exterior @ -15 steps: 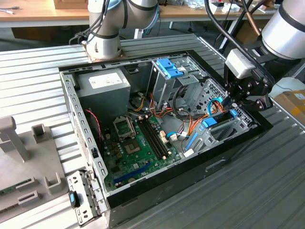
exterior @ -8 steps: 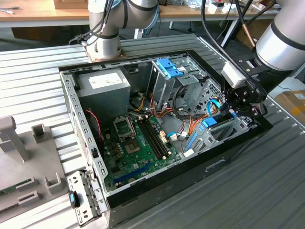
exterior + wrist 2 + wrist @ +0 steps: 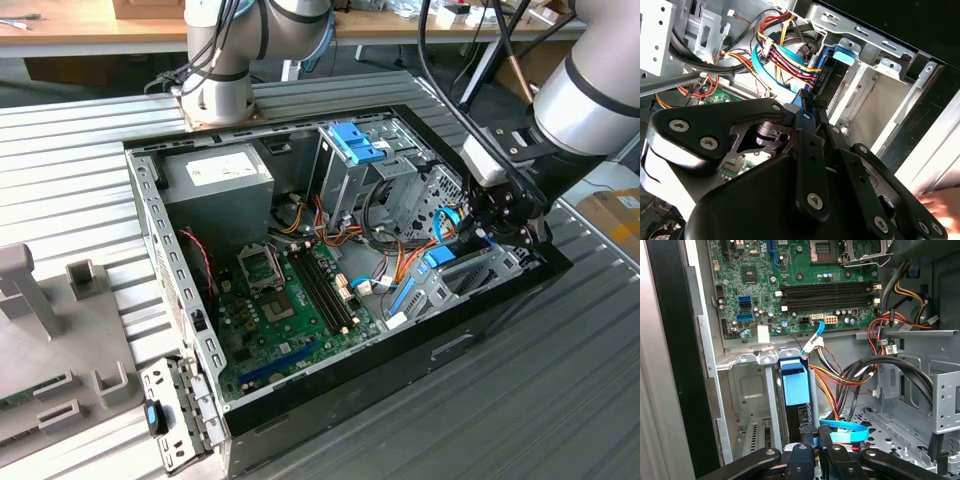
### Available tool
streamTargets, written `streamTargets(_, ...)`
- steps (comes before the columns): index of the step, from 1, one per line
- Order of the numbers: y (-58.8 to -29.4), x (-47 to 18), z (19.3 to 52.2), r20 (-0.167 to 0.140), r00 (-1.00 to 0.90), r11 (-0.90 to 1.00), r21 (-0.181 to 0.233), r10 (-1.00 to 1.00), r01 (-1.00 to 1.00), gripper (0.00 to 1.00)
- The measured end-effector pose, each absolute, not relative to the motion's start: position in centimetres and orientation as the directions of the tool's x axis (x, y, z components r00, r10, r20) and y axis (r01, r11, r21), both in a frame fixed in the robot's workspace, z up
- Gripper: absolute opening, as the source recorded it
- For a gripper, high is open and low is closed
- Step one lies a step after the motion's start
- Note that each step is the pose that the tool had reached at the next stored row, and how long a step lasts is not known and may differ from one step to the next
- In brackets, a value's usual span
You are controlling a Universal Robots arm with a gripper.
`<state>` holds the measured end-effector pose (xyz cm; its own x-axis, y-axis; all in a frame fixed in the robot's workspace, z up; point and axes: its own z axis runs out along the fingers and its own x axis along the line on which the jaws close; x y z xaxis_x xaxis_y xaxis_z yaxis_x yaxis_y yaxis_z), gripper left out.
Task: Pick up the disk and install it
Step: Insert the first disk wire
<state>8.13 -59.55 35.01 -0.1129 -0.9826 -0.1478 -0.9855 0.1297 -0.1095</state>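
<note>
My jaws are down inside the open computer case, at the corner bay on the exterior view's right, close to the case's black front wall. In the first wrist view the two fingers sit nearly together, pinched on the thin edge of the disk, which stands on edge in a sheet-metal slot of the drive bay. The disk's blue carrier tab faces the motherboard. In the second wrist view the same blue-edged disk runs from my fingertips into the grey metal cage, its light-blue tab at the far end.

A flat light-blue ribbon cable curls just beside my fingers, and a bundle of red, yellow and orange wires passes next to the disk. In the exterior view a second blue carrier sits on top of the upper drive cage, well apart from my jaws. The case lies on its side on the ribbed metal desk. A person's fingertips show at the edge of the second wrist view, outside the case.
</note>
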Motion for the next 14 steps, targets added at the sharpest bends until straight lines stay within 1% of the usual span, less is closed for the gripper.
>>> streamTargets(8,-59.61,8.16,34.33,-0.144,-0.113,0.129,-0.11,-0.983,-0.985,0.16)
streamTargets(11,-59.63,8.17,34.87,-0.145,-0.113,0.129,-0.11,-0.983,-0.985,0.16)
streamTargets(14,-59.63,8.17,34.67,-0.144,-0.108,0.124,-0.11,-0.984,-0.986,0.16)
